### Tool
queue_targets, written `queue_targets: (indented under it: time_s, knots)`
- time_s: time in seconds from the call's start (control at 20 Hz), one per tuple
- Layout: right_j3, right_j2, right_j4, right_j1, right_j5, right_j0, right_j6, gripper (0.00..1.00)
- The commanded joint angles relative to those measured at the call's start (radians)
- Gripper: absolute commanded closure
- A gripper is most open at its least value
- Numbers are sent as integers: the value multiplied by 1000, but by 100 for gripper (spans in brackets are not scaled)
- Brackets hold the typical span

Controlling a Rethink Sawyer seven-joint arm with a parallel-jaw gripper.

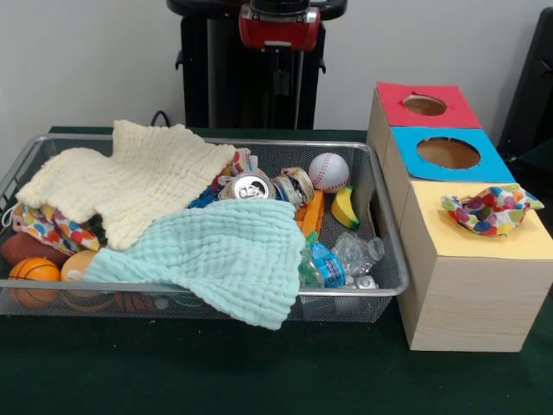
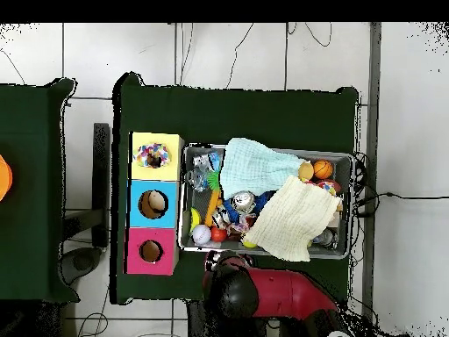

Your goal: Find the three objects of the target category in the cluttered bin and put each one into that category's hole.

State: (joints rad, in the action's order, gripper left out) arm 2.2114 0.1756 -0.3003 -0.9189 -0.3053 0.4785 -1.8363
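Note:
A wire mesh bin (image 1: 381,226) (image 2: 347,159) holds a cream cloth (image 1: 138,177) (image 2: 295,219) and a mint cloth (image 1: 226,255) (image 2: 254,167) spread over a clutter of toys. Showing between them are a baseball (image 1: 328,170) (image 2: 202,234), a toy banana (image 1: 345,207), two crushed cans (image 1: 251,187), a crumpled water bottle (image 1: 354,252), a basketball (image 1: 34,270) (image 2: 324,168) and a football (image 1: 21,248). My gripper (image 1: 279,67) hangs behind the bin's far rim, above the table and clear of everything in the bin. Dark against the pedestal, it does not show its state.
Beside the bin stands a wooden box with a red-topped hole (image 1: 424,105) (image 2: 151,251), a blue-topped hole (image 1: 448,152) (image 2: 153,204) and a yellow top, where a polka-dot cloth (image 1: 489,210) (image 2: 153,156) sits in the hole. Another polka-dot cloth (image 1: 52,226) lies in the bin.

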Motion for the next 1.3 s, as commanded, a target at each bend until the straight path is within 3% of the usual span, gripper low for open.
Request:
queue_targets:
  time_s: [0.05,0.5,0.55,1.3]
  knots:
    - [-8,60,-83,82,82,8,-25,100]
    - [-1,73,-98,102,87,25,-37,100]
    - [3,74,-99,104,85,28,-38,0]
    - [-16,65,-157,138,84,68,-8,0]
